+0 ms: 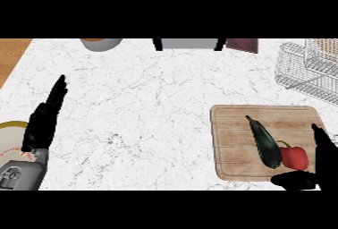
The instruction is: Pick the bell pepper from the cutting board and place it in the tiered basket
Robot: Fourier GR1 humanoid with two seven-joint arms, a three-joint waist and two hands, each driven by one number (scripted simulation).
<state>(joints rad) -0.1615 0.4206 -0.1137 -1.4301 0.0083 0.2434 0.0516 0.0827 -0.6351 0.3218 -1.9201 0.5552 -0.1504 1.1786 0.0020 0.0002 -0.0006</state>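
A red bell pepper lies on the wooden cutting board at the lower right, touching a dark green eggplant. My right hand stands just right of the pepper, fingers straight and pointing up, thumb stretched below the pepper; it is open and not closed round it. The white wire tiered basket sits at the far right back. My left hand rests open at the left edge, fingers up.
A yellow-rimmed plate shows at the left edge behind my left forearm. A bowl, a grey box and a dark object line the counter's back. Wood surface shows at the far left corner.
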